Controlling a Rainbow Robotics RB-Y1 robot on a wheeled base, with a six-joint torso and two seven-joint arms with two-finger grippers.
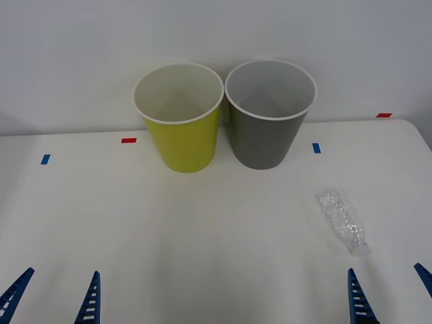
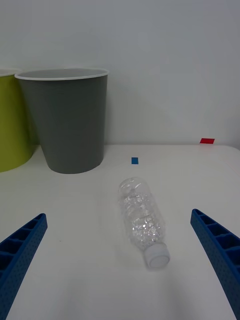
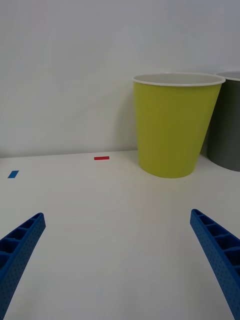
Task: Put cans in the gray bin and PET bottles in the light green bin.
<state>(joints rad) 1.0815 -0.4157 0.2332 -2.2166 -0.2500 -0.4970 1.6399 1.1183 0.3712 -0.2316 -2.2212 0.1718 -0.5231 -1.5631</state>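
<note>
The white worktop (image 1: 202,236) carries two bins side by side at the upper centre of the front view: the light green bin (image 1: 182,135) to the left, the gray bin (image 1: 266,131) to the right, their rims close together or just touching. Both stand upright, and what shows of their insides looks empty.

One PET bottle (image 1: 343,219) lies on its side at the lower right of the front view, well apart from both bins. Its white cap (image 2: 158,256) points toward the robot and its base toward the gray bin. No can is seen on the worktop.

The right gripper (image 1: 388,297) sits at the lower right edge of the front view, fingers wide apart, holding nothing. In the right wrist view the bottle lies ahead of it, between the lines of the two fingers, slightly askew. The left gripper (image 1: 54,297) waits at the lower left edge, fingers likewise apart and empty.

Assessment: the step in hand is the approach and grasp of the bottle by the right gripper. The dimpled body is thin and likely to crush or slip; the grasp should straddle the mid-body across its width, with the wrist turned to match the bottle's slant. A round bottle may roll if one finger touches first. The destination is the far bin, past the gray one, so the carry must clear the gray rim.
</note>
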